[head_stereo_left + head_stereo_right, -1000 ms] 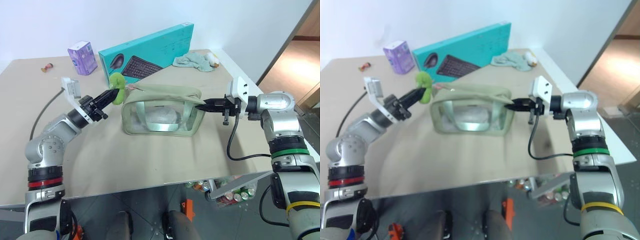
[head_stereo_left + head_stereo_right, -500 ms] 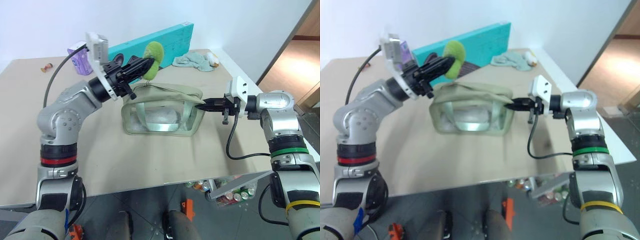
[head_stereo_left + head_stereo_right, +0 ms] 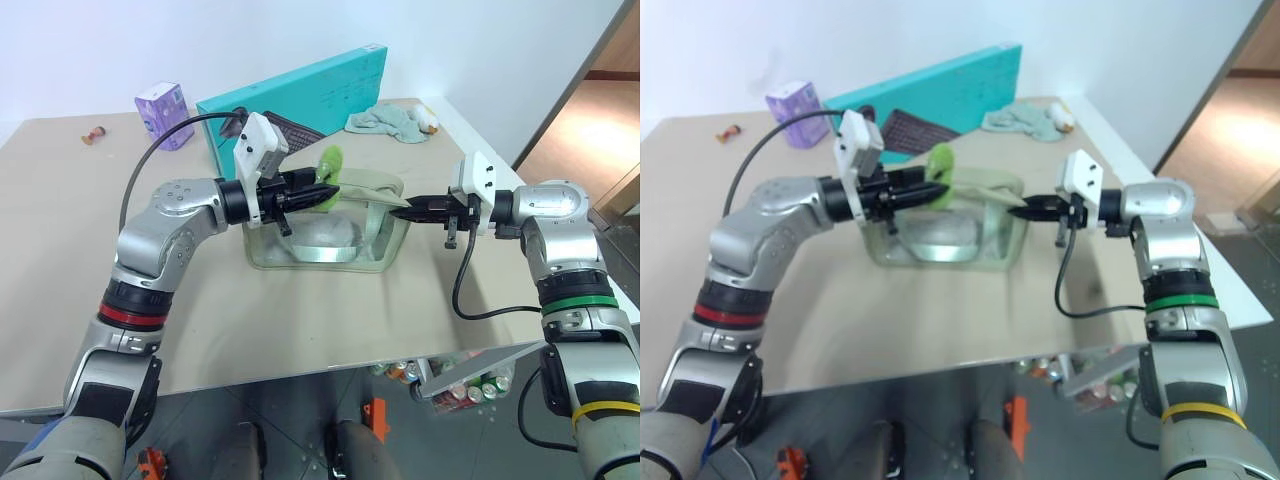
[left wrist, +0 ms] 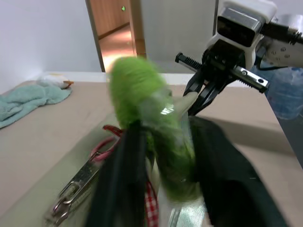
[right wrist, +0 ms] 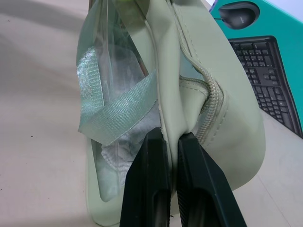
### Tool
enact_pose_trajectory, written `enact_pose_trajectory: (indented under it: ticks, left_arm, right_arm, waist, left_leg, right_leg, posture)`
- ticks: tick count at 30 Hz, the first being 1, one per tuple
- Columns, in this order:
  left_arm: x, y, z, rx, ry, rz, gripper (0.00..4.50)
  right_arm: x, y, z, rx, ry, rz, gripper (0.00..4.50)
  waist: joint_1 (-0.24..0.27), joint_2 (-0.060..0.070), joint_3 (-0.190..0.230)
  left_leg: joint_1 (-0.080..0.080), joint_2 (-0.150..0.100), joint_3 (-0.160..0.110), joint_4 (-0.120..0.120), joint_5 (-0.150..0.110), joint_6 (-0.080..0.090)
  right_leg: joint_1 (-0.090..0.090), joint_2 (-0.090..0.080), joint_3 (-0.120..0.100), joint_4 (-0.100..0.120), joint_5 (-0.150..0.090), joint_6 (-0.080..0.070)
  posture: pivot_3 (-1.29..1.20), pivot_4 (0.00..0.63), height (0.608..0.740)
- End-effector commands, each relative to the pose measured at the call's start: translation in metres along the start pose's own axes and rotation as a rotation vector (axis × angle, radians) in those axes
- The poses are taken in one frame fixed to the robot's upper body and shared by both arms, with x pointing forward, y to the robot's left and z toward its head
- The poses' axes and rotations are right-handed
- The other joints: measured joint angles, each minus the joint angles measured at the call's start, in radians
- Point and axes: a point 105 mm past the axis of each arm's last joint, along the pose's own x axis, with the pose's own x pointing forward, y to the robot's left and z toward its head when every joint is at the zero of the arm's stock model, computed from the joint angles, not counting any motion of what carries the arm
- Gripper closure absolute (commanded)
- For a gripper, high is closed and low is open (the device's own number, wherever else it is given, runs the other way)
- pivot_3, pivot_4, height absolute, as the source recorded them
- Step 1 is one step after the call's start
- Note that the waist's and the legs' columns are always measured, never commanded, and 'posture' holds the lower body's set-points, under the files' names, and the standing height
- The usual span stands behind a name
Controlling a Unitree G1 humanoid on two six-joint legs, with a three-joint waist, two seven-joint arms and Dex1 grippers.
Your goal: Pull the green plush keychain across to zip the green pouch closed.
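The green pouch stands mid-table, its clear side panel and pale straps facing me. My left gripper lies level over the pouch's top with its fingertips near the middle. The green plush keychain sits between its two black fingers, and its reddish cord and metal ring trail below. My right gripper is shut on the pouch's right end. In the right wrist view its fingers pinch the fabric edge beside the zipper.
A long teal keyboard box leans behind the pouch, with a purple carton to its left and a pale teal cloth to its right. A small object lies far left. A bin of cans sits below the table's right edge.
My left arm has swung from the pouch's left end up and over to the right, carrying the plush along the top toward my right gripper. The right arm stayed still.
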Motion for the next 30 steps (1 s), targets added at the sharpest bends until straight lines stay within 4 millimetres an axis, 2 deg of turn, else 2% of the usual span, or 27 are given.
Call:
enact_pose_trajectory:
  ticks: [1,4,11,16,18,22,30]
  left_arm:
    - [-0.014,0.0,0.015,0.116,0.001,0.001,1.39]
    - [-0.026,-0.004,0.014,0.17,0.047,-0.015,0.45]
    - [-0.072,-0.014,0.005,0.172,0.188,0.006,0.45]
    - [-0.101,-0.007,-0.002,0.16,0.218,0.149,0.45]
    - [-0.112,0.001,-0.01,0.138,0.183,0.274,0.45]
    - [-0.113,0.016,-0.012,0.066,0.029,0.447,0.45]
    - [-0.095,0.012,-0.036,-0.016,0.011,0.419,0.45]
  right_arm:
    - [-0.001,-0.002,0.006,-0.036,-0.001,-0.003,4.5]
    - [0.001,-0.003,0.007,-0.037,-0.002,-0.003,4.5]
    - [0.002,-0.004,0.007,-0.039,-0.006,-0.001,4.5]
    - [0.002,-0.004,0.006,-0.037,-0.007,0.002,4.5]
    - [0.004,-0.003,0.006,-0.037,-0.011,0.006,4.5]
    - [0.005,-0.003,0.007,-0.038,-0.011,0.011,4.5]
    - [0.002,-0.004,0.007,-0.04,-0.003,0.012,4.5]
  waist:
    - [-0.001,0.0,0.0]
    - [-0.003,0.0,0.0]
    - [-0.009,0.0,0.0]
    - [-0.009,0.0,0.0]
    - [-0.009,0.0,0.0]
    - [-0.006,-0.002,0.0]
    - [-0.007,-0.002,0.0]
  left_leg:
    - [0.0,0.0,0.0,0.0,0.0,0.0]
    - [0.0,0.0,0.0,0.0,0.0,0.0]
    - [0.0,0.0,0.001,-0.001,0.0,0.0]
    - [0.0,0.001,0.001,-0.001,0.0,0.0]
    - [0.0,0.001,0.001,0.0,0.0,0.0]
    - [0.001,0.001,0.002,0.0,0.0,0.0]
    - [0.001,0.001,0.002,0.0,0.001,0.001]
  right_leg:
    - [0.0,0.0,0.0,0.0,0.0,0.0]
    - [0.0,0.0,0.0,0.0,0.0,0.0]
    - [-0.001,0.0,0.001,0.0,-0.001,-0.001]
    - [0.0,0.0,0.0,0.0,-0.004,-0.006]
    - [0.0,0.0,0.0,0.0,-0.003,-0.006]
    - [0.0,-0.001,0.0,0.0,-0.003,-0.005]
    - [0.0,0.0,0.001,0.0,-0.002,-0.005]
  posture:
    - [0.0,0.15,0.74]
    - [0.0,0.15,0.74]
    - [0.0,0.15,0.74]
    - [0.0,0.15,0.74]
    - [0.0,0.15,0.74]
    - [0.0,0.15,0.74]
    - [0.0,0.15,0.74]
